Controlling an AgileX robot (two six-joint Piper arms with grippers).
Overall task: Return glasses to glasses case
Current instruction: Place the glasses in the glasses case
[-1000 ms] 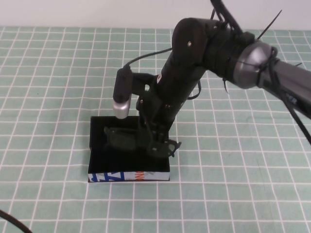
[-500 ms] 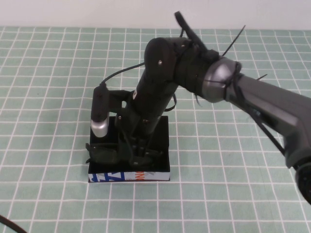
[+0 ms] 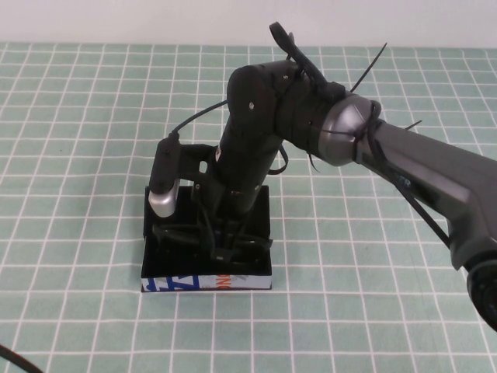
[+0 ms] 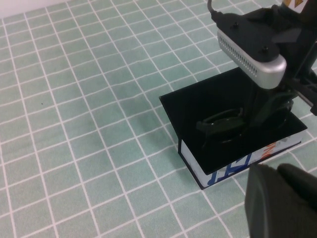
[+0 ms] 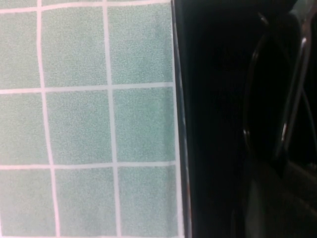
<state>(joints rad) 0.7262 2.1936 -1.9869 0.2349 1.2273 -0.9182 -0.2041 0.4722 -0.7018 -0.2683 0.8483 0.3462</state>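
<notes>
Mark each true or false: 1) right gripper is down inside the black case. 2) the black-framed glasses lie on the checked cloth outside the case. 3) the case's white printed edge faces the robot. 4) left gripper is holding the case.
1. True. The right gripper reaches down into the black rectangular glasses case.
2. False. The black plastic-framed glasses are inside the case, under the right gripper, not on the green checked cloth.
3. True. The white front edge with blue and orange print is on the case's near side in the high view.
4. False. The left gripper hangs apart from the case, touching nothing.
</notes>
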